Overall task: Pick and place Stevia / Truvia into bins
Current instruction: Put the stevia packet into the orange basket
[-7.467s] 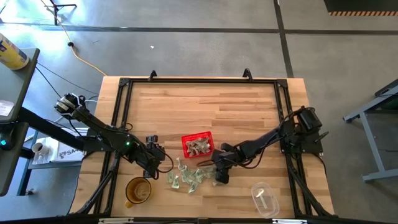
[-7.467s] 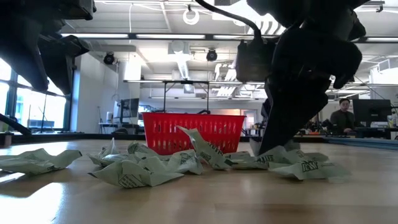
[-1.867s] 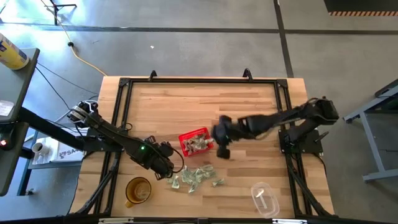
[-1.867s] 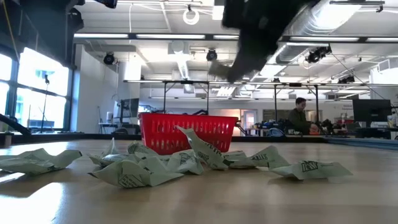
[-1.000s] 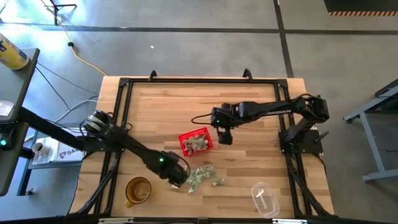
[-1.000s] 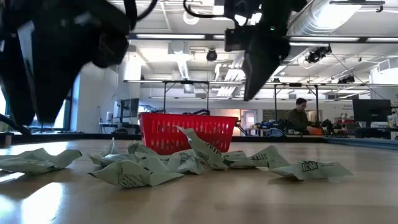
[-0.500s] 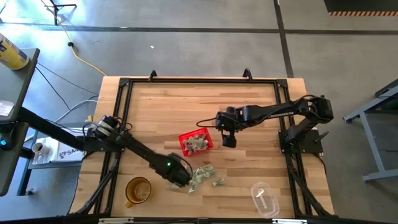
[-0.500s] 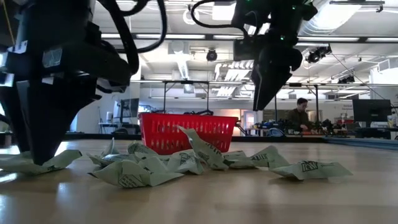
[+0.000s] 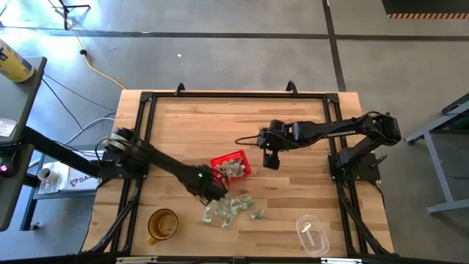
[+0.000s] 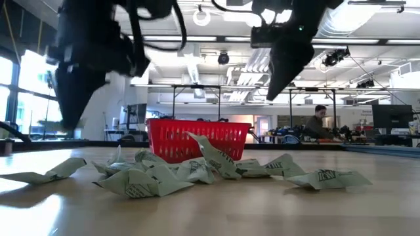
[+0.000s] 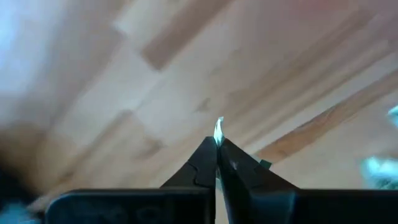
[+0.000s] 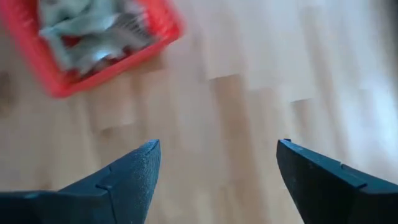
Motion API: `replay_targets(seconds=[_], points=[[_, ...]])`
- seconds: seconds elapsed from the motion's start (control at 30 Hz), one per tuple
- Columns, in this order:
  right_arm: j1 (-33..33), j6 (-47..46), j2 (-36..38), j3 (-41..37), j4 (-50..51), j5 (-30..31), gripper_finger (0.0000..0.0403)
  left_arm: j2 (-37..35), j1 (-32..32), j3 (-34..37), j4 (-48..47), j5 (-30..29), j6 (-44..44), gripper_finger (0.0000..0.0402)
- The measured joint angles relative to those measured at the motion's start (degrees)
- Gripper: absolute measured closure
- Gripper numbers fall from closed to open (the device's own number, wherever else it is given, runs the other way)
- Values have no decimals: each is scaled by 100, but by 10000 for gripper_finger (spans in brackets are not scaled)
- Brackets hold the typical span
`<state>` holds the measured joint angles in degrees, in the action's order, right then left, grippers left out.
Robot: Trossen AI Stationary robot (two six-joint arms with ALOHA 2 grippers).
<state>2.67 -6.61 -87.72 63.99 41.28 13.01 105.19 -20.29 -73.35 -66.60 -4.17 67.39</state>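
High view: left gripper (image 9: 213,190) sits low over the pale wooden desk (image 9: 190,125), just beside the near corner of the small bright red slotted plastic basket (image 9: 231,167). The loose heap of pale green and white paper sweetener packets (image 9: 233,207) lies just beyond the left fingers, toward the desk's front. More packets already lie inside the basket. Right gripper (image 9: 270,160) hangs beside the basket's far end, clear of it.

Low view: crumpled packets (image 10: 164,172) are strewn on the desk in front of the red basket (image 10: 199,139); both arms are dark shapes above them.

Left wrist view: left fingers (image 11: 205,163) are pressed together, pinching a thin pale sliver (image 11: 218,129) that pokes out past the tips. It looks like a packet edge.

Right wrist view: right fingers (image 12: 134,173) stand spread wide with nothing between them; the basket (image 12: 68,78) lies ahead of them.

Handling, as judgement: packets are very light, soft and creased, likely to slip or flutter. Best pinched at a raised fold or edge, well inside the fingertips.
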Motion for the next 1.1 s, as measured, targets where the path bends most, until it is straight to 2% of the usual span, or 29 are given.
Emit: replay_targets(seconds=[0.1,0.2,0.3,0.37,0.47,0.57,0.63,0.77,0.83,0.97,1.1], points=[[105,-2,159,0,0,385,92,-444,203,14,426,-529,-489,368],[245,-2,183,0,6,415,92,-924,431,0,1102,-1303,-817,376],[355,11,181,-19,17,322,92,-957,720,-13,1915,-1914,-1155,376],[388,17,181,-55,-3,317,92,-891,984,7,2364,-1840,-1569,367],[409,53,181,-167,24,292,92,-516,1337,-25,3279,-1298,-2337,327],[396,59,195,-356,4,-88,92,-293,1474,-2,3394,-1071,-2646,274],[359,61,199,-515,51,-595,92,-319,1509,-12,3019,-793,-2598,240],[127,184,313,-827,-141,-1400,92,-480,1444,-16,2405,139,-2492,180],[-60,314,369,-934,-283,-1830,92,-649,1265,-25,2222,284,-2459,158],[-646,724,348,-1084,-805,-2730,92,-936,805,-3,1512,240,-2497,139],[-1319,1557,157,-1346,-1592,-2697,92,-1085,415,-10,636,-180,-2524,143]])
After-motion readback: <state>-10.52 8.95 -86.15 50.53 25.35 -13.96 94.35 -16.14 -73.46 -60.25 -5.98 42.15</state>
